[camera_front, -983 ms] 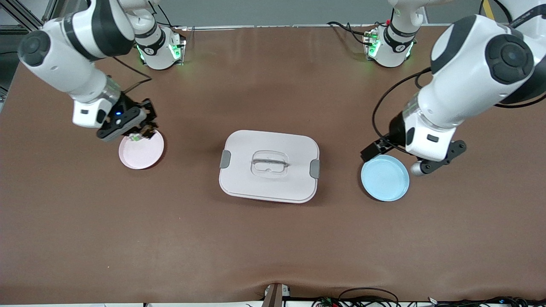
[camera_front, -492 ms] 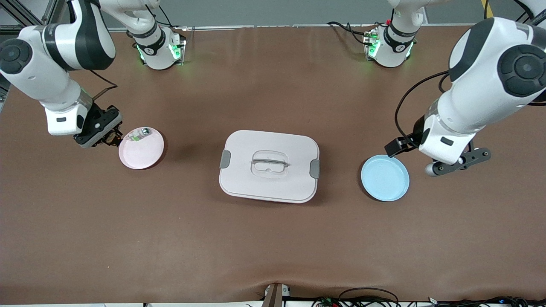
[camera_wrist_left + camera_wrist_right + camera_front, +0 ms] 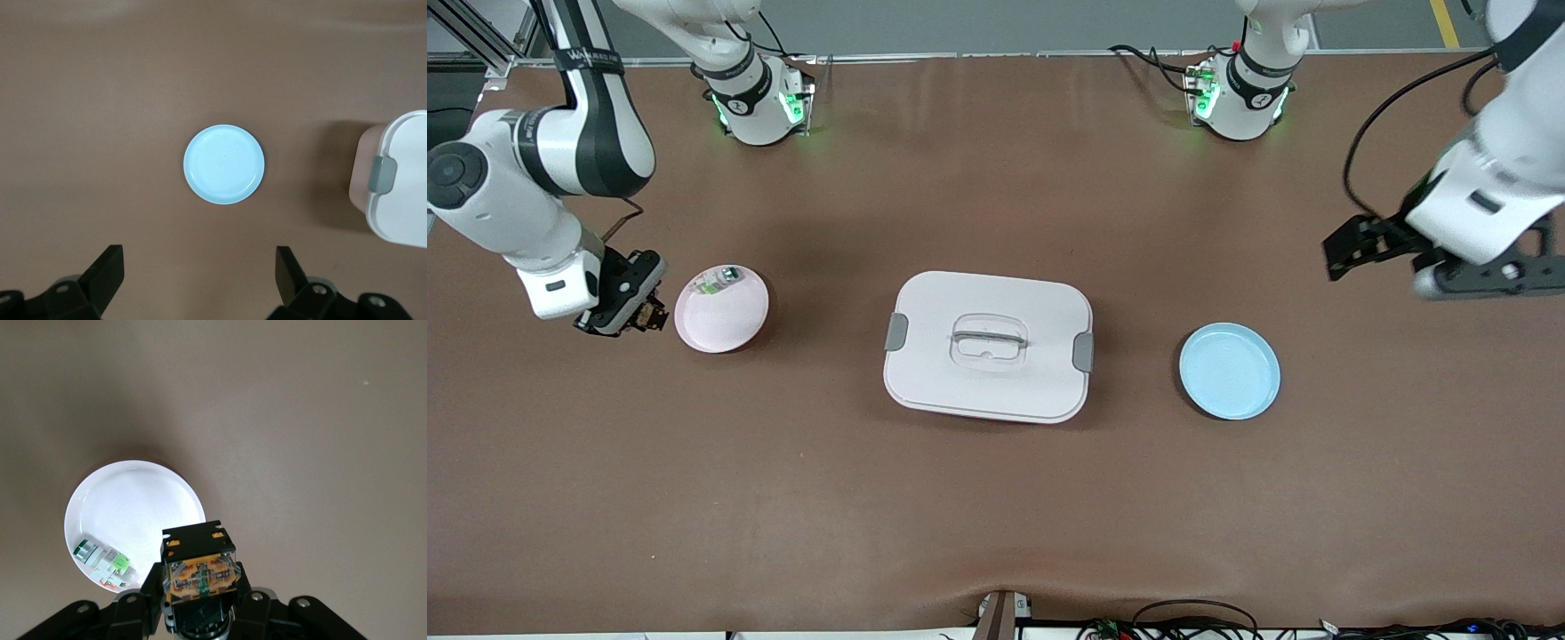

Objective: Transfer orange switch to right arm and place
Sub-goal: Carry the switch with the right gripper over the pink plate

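Note:
The orange switch (image 3: 200, 570), a small black block with an orange band, sits clamped between the fingers of my right gripper (image 3: 200, 587). In the front view the right gripper (image 3: 643, 313) hangs over the bare table just beside the pink plate (image 3: 725, 324), toward the right arm's end, with the orange switch (image 3: 653, 315) barely showing at its tip. My left gripper (image 3: 1347, 251) is up in the air over the table at the left arm's end, open and empty; its fingers (image 3: 107, 277) stand wide apart in the left wrist view.
A small whitish-green part (image 3: 719, 280) lies on the pink plate (image 3: 133, 503) near its rim. A white lidded box (image 3: 987, 347) sits mid-table. Between it and the left arm's end lies an empty blue plate (image 3: 1229, 371), which is also in the left wrist view (image 3: 223, 164).
The right gripper moved off the pink plate toward the right arm's end, still shut on the switch. The left arm pulled up and away from the blue plate toward its own end.

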### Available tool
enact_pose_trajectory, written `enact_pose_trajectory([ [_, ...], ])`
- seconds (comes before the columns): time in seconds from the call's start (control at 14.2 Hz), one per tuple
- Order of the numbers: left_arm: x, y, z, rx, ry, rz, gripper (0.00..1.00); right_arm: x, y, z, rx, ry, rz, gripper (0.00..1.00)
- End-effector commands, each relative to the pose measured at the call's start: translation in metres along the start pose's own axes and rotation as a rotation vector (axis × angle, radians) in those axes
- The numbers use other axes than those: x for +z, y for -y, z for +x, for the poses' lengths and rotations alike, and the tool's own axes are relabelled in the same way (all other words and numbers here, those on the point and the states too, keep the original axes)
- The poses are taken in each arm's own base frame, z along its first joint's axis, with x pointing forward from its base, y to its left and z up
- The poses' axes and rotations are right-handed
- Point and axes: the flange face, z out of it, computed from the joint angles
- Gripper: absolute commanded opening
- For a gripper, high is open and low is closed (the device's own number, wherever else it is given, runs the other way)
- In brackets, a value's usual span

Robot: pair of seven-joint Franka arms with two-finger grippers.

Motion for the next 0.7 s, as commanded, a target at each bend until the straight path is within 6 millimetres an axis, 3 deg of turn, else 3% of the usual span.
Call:
enact_pose_trajectory([
  [0.0,-0.002,0.012,-0.028,0.007,0.016,0.020,1.00,0.019,0.003,0.000,-0.047,0.026,-0.012,0.00],
  [0.21,-0.003,0.020,-0.031,-0.007,0.015,0.026,1.00,0.050,0.024,-0.002,-0.065,0.006,-0.038,0.00],
  [0.42,-0.009,0.021,-0.031,-0.024,0.004,0.020,1.00,0.062,0.033,0.002,-0.105,0.019,-0.052,0.00],
  [0.63,-0.014,0.034,-0.030,-0.044,-0.002,0.016,1.00,0.075,0.041,0.000,-0.129,0.033,-0.055,0.00],
])
